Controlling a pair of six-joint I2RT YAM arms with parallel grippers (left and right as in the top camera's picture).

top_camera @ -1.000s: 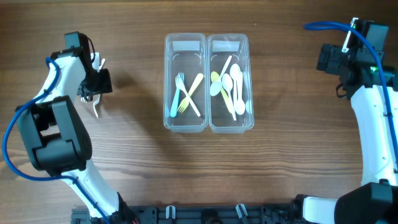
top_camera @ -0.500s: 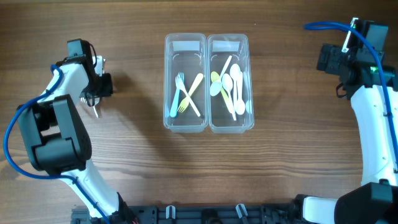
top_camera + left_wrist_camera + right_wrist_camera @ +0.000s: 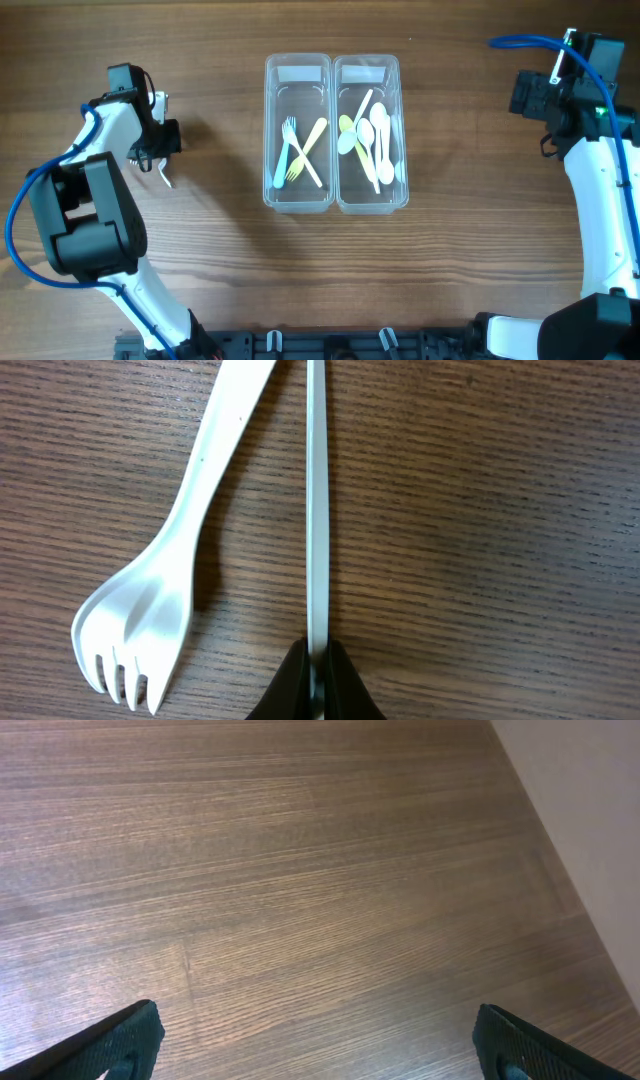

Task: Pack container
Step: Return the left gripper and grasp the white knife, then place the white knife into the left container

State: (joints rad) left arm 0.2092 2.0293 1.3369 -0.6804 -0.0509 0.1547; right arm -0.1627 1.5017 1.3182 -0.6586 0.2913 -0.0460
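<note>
Surface: brown wood grain; pale area past its edge
Left gripper: pinching thin white utensil beside a white fork
Right gripper: wide apart

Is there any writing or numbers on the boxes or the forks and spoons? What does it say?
None: no word, number or sign can be read in any view.
Pale patches at the top of the left container and right container: too blurred to tell if they carry text.
White fork and the white utensil in the jaws of the left gripper: plain, unmarked.
</note>
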